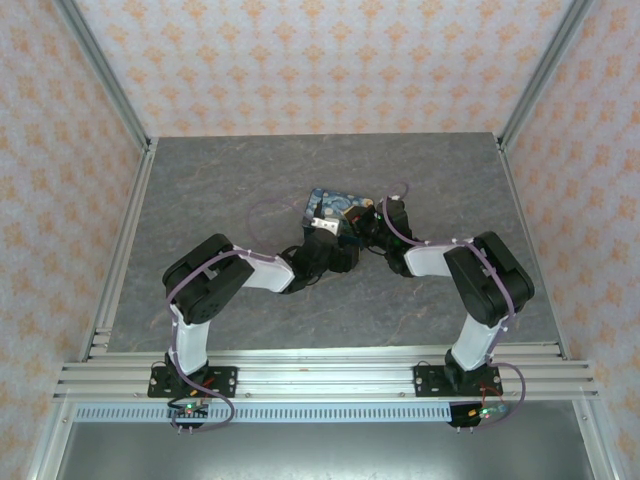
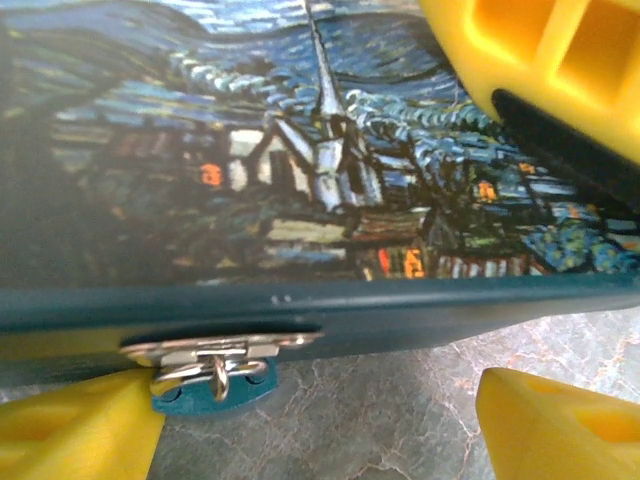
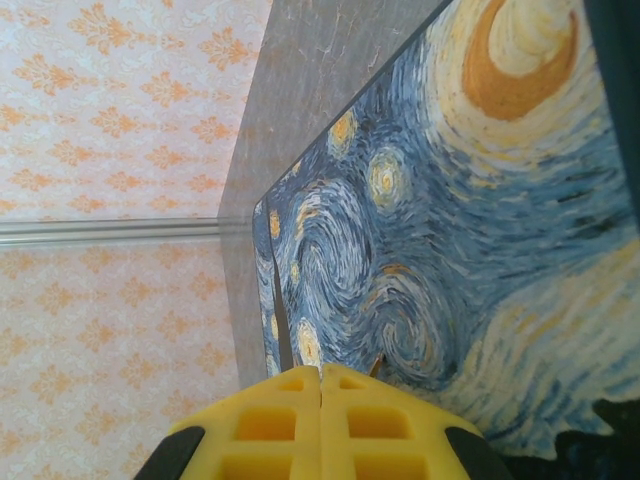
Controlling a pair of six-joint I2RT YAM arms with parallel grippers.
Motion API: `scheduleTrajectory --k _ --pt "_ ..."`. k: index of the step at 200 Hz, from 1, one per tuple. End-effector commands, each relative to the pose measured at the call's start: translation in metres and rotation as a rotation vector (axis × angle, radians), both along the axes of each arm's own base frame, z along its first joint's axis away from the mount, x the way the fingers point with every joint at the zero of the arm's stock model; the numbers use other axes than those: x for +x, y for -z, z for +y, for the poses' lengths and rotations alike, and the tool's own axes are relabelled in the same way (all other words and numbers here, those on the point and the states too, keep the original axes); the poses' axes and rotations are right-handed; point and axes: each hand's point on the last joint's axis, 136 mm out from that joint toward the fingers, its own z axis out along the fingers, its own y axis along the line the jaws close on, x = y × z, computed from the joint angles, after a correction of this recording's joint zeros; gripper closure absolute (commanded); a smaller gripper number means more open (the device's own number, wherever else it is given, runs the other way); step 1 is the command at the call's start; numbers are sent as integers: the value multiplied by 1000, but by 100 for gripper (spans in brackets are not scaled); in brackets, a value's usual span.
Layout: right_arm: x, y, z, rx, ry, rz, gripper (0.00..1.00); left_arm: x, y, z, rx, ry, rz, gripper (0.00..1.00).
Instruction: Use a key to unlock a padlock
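box (image 2: 300, 150): printed top with slight sheen, smooth teal sides
clasp (image 2: 215, 350): shiny metal
table (image 2: 400, 400): matt grey stone look
jaws: smooth yellow plastic

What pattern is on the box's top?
The box shows swirling blue-and-yellow night-sky painting; right wrist view.

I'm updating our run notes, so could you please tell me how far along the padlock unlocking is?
Done: the box is reached. In hand: the left gripper is open beside its metal latch; the right gripper is shut over the painted top, a thin pale sliver, possibly the key, at its tips. Left: the latch looks closed, so unlocking remains.
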Motion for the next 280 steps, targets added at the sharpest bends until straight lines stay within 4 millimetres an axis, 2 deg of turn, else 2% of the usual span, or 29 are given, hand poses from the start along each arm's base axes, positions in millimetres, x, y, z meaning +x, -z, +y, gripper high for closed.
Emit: scheduleTrajectory --k 1,26,53,95,102,123,136,169,203,222,239,280 --pt "-6 26 -4 -33 7 69 100 -3 28 11 94 -1 47 18" --pt "-7 28 -4 -33 7 75 100 -9 1 -21 -131 111 15 19" --pt "-7 28 -3 -32 4 76 100 -6 -25 -22 -368 91 9 19" --pt "-6 29 -2 -31 1 77 100 1 -24 -12 -509 36 56 20" --pt "-6 28 -2 -29 2 77 100 2 -30 -13 -538 41 38 20" --pt "-6 30 -2 -28 2 81 100 0 -29 -16 -553 50 54 20" --pt "-6 30 -2 -26 1 82 100 -1 -27 -17 -527 55 58 21" --pt "-6 31 -1 -21 1 82 100 -5 2 4 -235 -37 109 20" --pt "-6 33 -1 -20 -2 84 100 -5 12 28 22 -124 112 20" --pt "-6 33 0 -20 -4 86 100 -1 11 36 93 -157 108 19" --pt "-6 33 0 -18 -3 86 100 2 14 36 119 -159 108 18" --pt "-6 35 2 -12 -8 88 100 13 25 18 141 -88 105 17"
